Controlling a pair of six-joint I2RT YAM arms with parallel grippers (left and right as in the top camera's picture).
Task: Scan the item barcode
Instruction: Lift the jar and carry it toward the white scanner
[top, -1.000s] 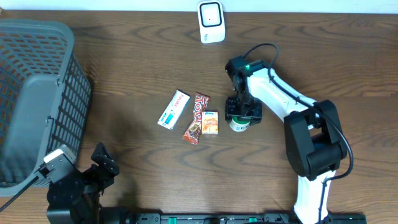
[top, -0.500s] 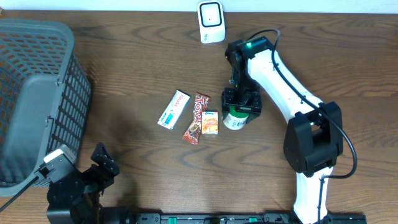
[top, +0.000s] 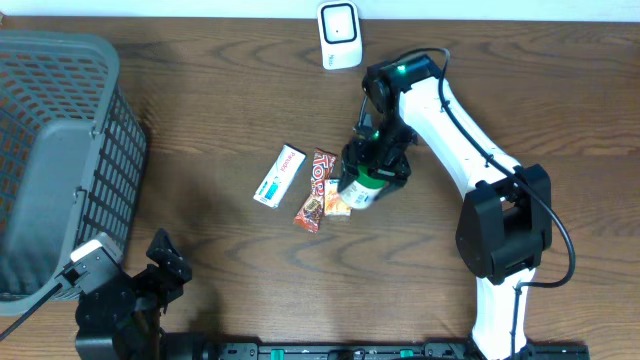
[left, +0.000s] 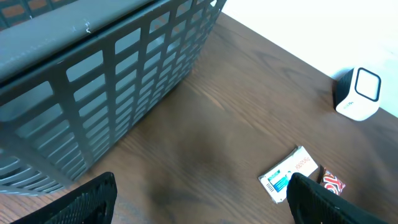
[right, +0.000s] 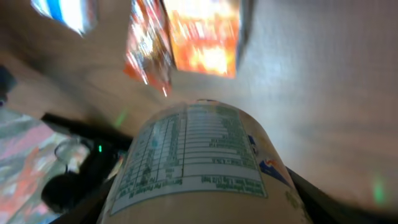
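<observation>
The item is a small round container (top: 361, 189) with a green and white label. My right gripper (top: 376, 163) is shut on it and holds it tilted above the table, over the edge of an orange packet (top: 337, 203). In the right wrist view the container (right: 199, 155) fills the frame between my right gripper (right: 199, 202) fingers, its printed label facing the camera. The white scanner (top: 340, 35) stands at the back edge, also seen as the scanner (left: 359, 93) in the left wrist view. My left gripper (left: 199, 205) stands open and empty at the front left.
A white and blue box (top: 279, 175), a red snack bar (top: 315, 190) and the orange packet lie side by side mid-table. A large grey basket (top: 60, 150) fills the left side. The basket wall (left: 124, 81) is close to my left gripper.
My right gripper has lifted the container off the table, carried it left toward the orange packet and tilted it. The left arm has not moved.
</observation>
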